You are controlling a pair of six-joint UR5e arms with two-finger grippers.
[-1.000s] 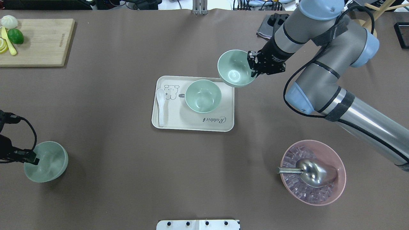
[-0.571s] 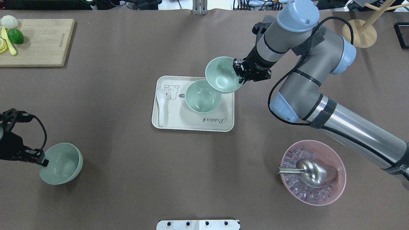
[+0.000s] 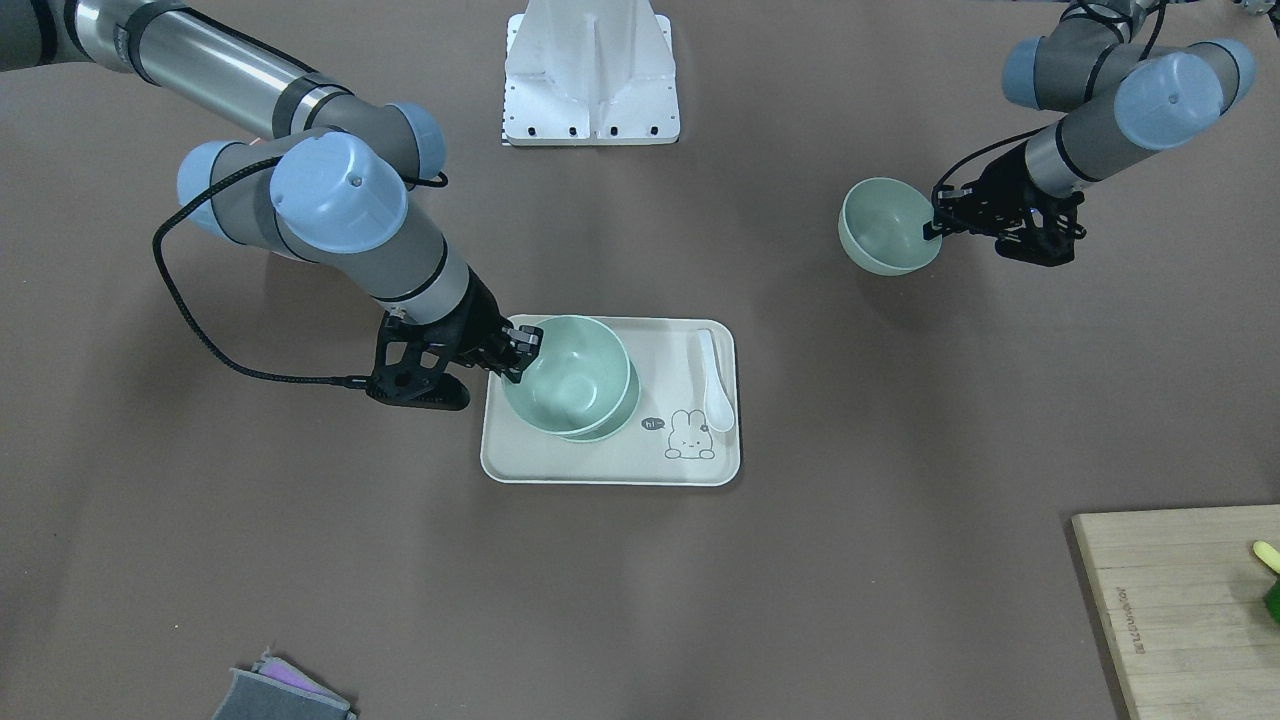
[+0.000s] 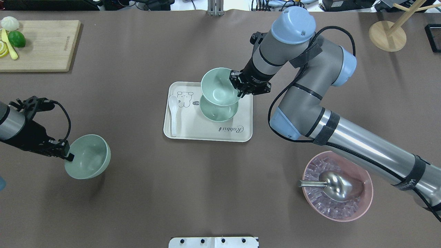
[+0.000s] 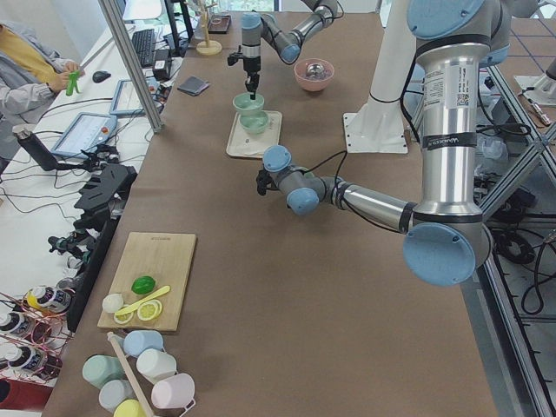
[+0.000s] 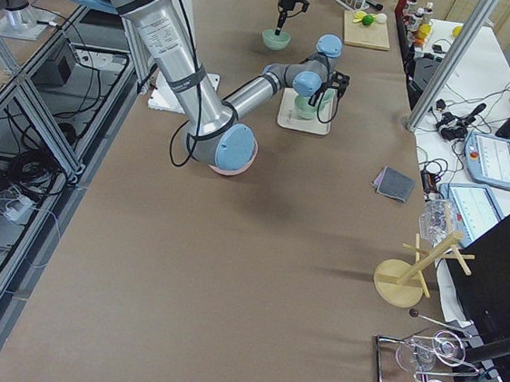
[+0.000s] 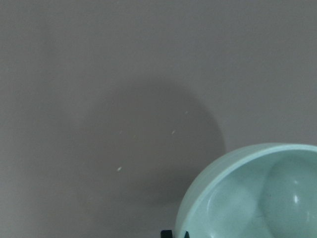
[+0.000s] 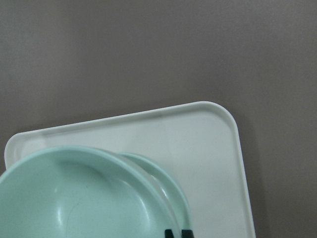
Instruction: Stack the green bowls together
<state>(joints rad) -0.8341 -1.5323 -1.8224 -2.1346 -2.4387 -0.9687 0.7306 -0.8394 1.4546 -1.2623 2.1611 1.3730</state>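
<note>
One pale green bowl (image 4: 218, 112) sits on the cream tray (image 4: 206, 132). My right gripper (image 4: 238, 88) is shut on the rim of a second green bowl (image 4: 218, 86) and holds it just above the tray bowl, overlapping it; the pair also shows in the front view, held bowl (image 3: 562, 375) over tray bowl (image 3: 625, 405). My left gripper (image 4: 68, 154) is shut on the rim of the third green bowl (image 4: 89, 156), held above the table at the near left, also in the front view (image 3: 885, 227) and the left wrist view (image 7: 257, 198).
A white spoon (image 4: 173, 113) lies on the tray's left side. A pink bowl (image 4: 337, 186) with ice and a metal scoop stands near right. A wooden board (image 4: 41, 44) with fruit is far left. A wooden stand (image 4: 387, 34) is far right.
My right gripper carried its bowl left and nearer, from beside the tray to over the tray bowl. My left gripper moved its bowl right and farther from me.
</note>
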